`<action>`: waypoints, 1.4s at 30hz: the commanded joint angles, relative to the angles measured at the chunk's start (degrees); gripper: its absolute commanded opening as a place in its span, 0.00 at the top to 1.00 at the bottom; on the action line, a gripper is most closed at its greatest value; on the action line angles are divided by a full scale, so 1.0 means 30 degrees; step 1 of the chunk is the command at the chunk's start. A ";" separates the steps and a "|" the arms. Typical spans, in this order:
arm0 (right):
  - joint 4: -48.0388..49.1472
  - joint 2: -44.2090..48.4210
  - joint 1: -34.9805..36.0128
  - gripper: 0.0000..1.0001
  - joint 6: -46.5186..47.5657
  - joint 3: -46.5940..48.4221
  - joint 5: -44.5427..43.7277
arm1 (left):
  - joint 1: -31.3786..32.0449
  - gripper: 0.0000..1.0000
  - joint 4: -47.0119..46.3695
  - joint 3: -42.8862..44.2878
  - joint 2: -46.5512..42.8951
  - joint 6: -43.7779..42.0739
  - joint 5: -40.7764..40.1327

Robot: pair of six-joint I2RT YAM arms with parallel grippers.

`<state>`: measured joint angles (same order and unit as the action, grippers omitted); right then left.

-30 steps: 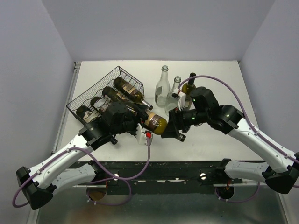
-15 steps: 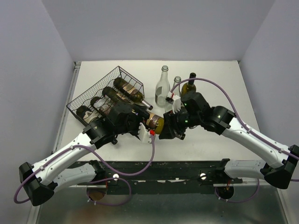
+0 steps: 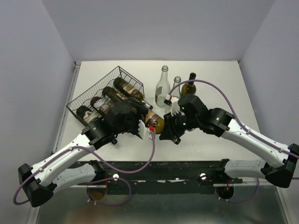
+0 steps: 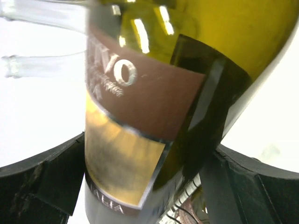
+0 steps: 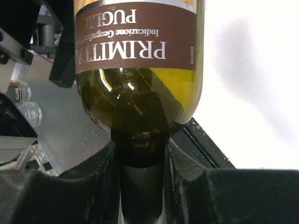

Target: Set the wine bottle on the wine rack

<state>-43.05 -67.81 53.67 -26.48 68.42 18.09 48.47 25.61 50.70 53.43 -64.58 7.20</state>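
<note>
wine bottle [image 3: 155, 122]: held off the table [image 3: 210, 79], lying roughly level at the front centre between the two arms, just in front of the wine rack [image 3: 88, 95] and not yet on it.
change: a second ago the right gripper [image 3: 170, 132] stood beside the bottle with its fingers apart. It has since moved in and clamped tight on the neck, which shows plainly in the right wrist view [image 5: 140, 161].
left gripper [image 3: 143, 129]: its fingers [image 4: 46, 177] flank the labelled body. I cannot tell whether they still press on the glass.
meaning: this looks like a handover from left to right, with the racking step still to come.
look: olive-green glass, yellow where light passes through, so probably empty. It has a brown label with pale lettering and a gold band [image 4: 121, 158].
rack contents: racked bottles [image 3: 124, 88] already lie in the scalloped rows.
beyond: three standing bottles [image 3: 162, 86] are just behind the right gripper, near enough to be knocked.
</note>
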 commanded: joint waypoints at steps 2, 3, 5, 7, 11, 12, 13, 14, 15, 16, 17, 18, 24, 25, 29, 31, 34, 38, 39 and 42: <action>0.1017 0.0601 0.0128 0.99 -0.0870 0.1155 -0.2862 | 0.0104 0.01 -0.3381 -0.0696 -0.1783 0.0199 -0.0612; 0.1164 0.0689 0.0128 0.99 -0.0958 0.1360 -0.3184 | 0.0104 0.01 -0.2973 -0.0814 -0.1987 0.0081 -0.0672; 0.1399 0.0719 0.0128 0.99 -0.1192 0.1916 -0.3858 | 0.0133 0.01 -0.2240 -0.0873 -0.2485 0.0196 -0.0759; 0.1487 0.0515 0.0157 0.99 -0.1222 0.2385 -0.4327 | 0.0133 0.01 -0.1769 -0.0990 -0.3041 0.0519 -0.0702; 0.1692 0.0076 0.0128 0.99 -0.1251 0.2943 -0.4740 | 0.0133 0.01 -0.1446 -0.1458 -0.4505 0.0753 -0.1051; 0.1809 -0.0042 0.0128 0.99 -0.1252 0.3002 -0.4624 | 0.0133 0.01 -0.1387 -0.1489 -0.4886 0.0899 -0.1111; 0.1955 -0.0188 0.0157 0.99 -0.1252 0.3032 -0.4507 | 0.0133 0.01 -0.1329 -0.1518 -0.5209 0.1248 -0.1199; 0.2102 -0.0363 0.0157 0.99 -0.1223 0.3032 -0.4418 | 0.0104 0.01 -0.1357 -0.1547 -0.5618 0.1542 -0.1228; 0.2335 -0.0539 0.0157 0.99 -0.1164 0.3003 -0.4273 | 0.0104 0.01 -0.1502 -0.1547 -0.5999 0.2067 -0.1229; 0.2540 -0.0773 0.0157 0.99 -0.1193 0.2974 -0.4184 | 0.0133 0.01 -0.1910 -0.1547 -0.6467 0.2797 -0.1200; 0.2861 -0.1036 0.0157 0.99 -0.1164 0.2945 -0.4096 | 0.0133 0.01 -0.2407 -0.1518 -0.6878 0.4110 -0.1431; 0.3155 -0.1300 0.0186 0.99 -0.1077 0.2886 -0.3979 | 0.0133 0.01 -0.2934 -0.1286 -0.7346 0.5602 -0.1666; 0.5614 -0.3496 0.1208 0.99 -0.0959 0.3411 -0.4621 | 0.0133 0.01 -0.3440 0.1349 -0.9165 1.6530 -0.4478; 0.6025 -0.4022 0.1531 0.99 -0.0930 0.3732 -0.4826 | 0.0133 0.01 -0.3002 0.1817 -0.9370 1.7618 -0.4597; 0.7110 -0.6687 0.2996 0.99 -0.0870 0.5517 -0.5616 | 0.0133 0.01 -0.0194 0.4012 -0.9607 2.1400 -0.5968; 0.8045 -0.8035 0.3465 0.99 -0.0900 0.6425 -0.5939 | 0.0133 0.01 0.1536 0.5039 -0.9577 2.3392 -0.6705; 0.9219 -1.0201 0.3994 0.99 -0.1192 0.7773 -0.6550 | 0.0104 0.01 0.2829 0.5687 -0.9782 2.4453 -0.6680; 1.0742 -1.2782 0.4579 0.99 -0.1398 0.9444 -0.7200 | 0.0133 0.01 0.3796 0.5806 -1.0279 2.5010 -0.6005; 1.1036 -1.3338 0.4668 0.99 -0.1427 0.9854 -0.7288 | 0.0133 0.01 0.4060 0.5806 -1.0367 2.5128 -0.5975; 1.1302 -1.5037 0.4931 0.99 -0.1340 1.1493 -0.7435 | 0.0104 0.01 0.4559 0.5748 -1.0544 2.5362 -0.5800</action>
<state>-19.92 -109.08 67.46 -30.48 95.53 -0.54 48.51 33.93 67.57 23.03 7.09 -9.91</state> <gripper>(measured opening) 0.403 0.988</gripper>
